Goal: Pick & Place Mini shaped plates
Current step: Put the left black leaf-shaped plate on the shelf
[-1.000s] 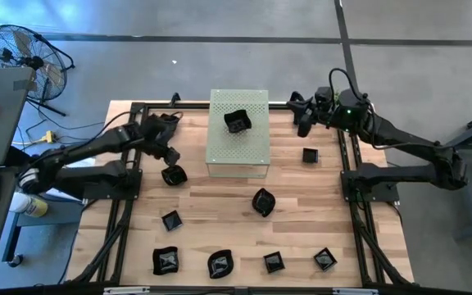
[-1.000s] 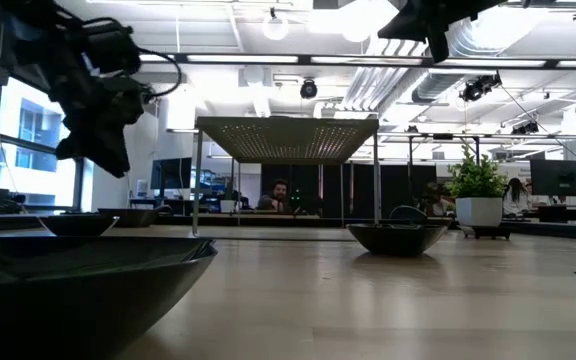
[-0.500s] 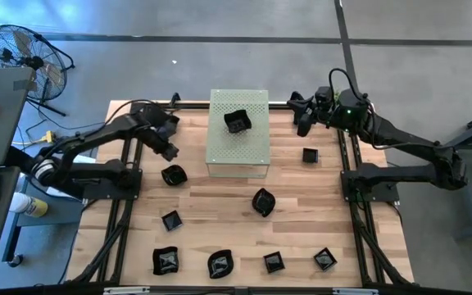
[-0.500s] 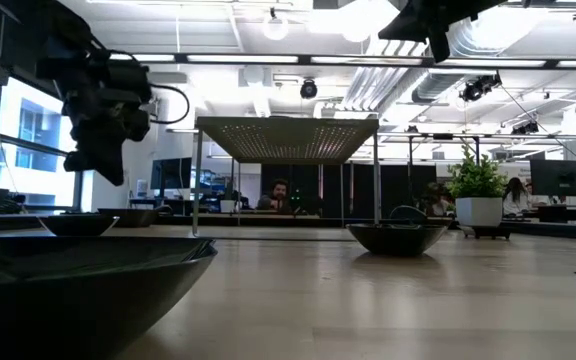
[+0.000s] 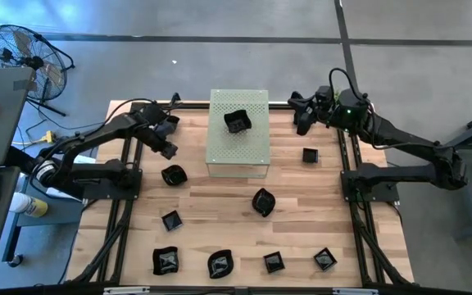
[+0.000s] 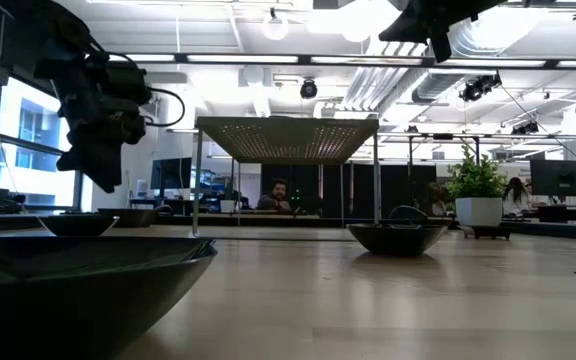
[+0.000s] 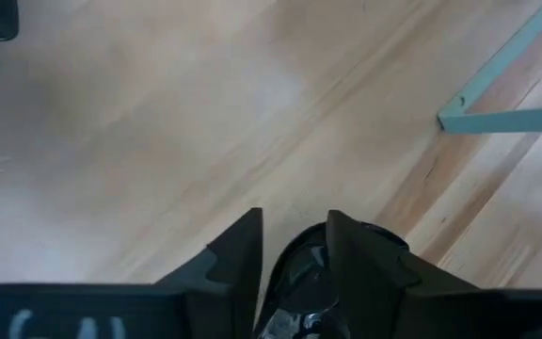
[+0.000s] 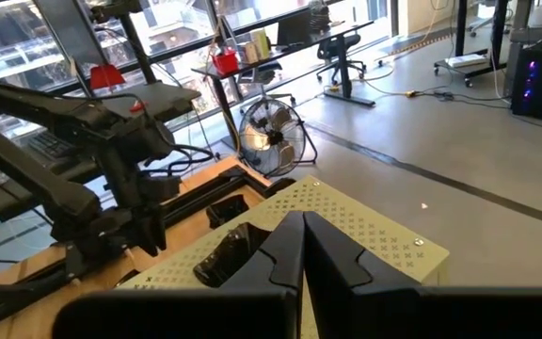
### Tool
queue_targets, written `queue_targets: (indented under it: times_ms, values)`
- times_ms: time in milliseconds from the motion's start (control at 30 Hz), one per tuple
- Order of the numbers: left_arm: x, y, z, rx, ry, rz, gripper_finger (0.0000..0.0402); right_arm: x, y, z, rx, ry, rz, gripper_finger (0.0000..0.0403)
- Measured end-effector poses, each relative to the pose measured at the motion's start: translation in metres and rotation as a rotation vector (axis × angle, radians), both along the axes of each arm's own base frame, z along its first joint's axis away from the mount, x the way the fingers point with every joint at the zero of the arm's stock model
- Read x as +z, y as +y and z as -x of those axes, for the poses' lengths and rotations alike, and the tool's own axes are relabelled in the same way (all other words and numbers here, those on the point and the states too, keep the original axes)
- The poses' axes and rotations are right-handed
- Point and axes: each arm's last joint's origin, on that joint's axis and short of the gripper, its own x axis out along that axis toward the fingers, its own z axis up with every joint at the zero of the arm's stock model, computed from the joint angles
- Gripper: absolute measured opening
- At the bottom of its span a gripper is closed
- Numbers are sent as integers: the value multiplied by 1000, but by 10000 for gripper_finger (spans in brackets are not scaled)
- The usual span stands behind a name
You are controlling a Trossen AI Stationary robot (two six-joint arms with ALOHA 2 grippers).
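Observation:
Several tiny glossy black plates lie flat on the wooden table: one wavy-edged (image 5: 173, 174), a small square one (image 5: 310, 155), a round one (image 5: 262, 201), and others along the near edge, such as (image 5: 220, 263). Another plate (image 5: 237, 121) sits on top of the pale green perforated box (image 5: 238, 152). My left gripper (image 5: 167, 152) hangs open above the table, just on the far side of the wavy plate (image 7: 301, 273), which shows between its fingers. My right gripper (image 5: 301, 121) is shut and raised to the right of the box, facing the plate on it (image 8: 229, 250).
The box (image 6: 288, 135) stands on thin legs at the far middle of the table. Black frame rails run along both sides (image 5: 352, 188). Bare wood lies between box and the near row of plates. A potted plant (image 6: 476, 195) and people show beyond the table.
My left gripper has dipped and shifted slightly near the wavy-edged plate. The plate has stayed where it was on the table. My right arm has kept still.

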Motion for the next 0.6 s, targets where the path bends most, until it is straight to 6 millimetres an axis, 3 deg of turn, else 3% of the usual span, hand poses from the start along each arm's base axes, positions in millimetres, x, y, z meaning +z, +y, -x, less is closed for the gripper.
queue_targets:
  times_ms: [600]
  values:
    - [-30,9,-13,-102,-1,208,106,0,0,0,6,-1,-2,1]
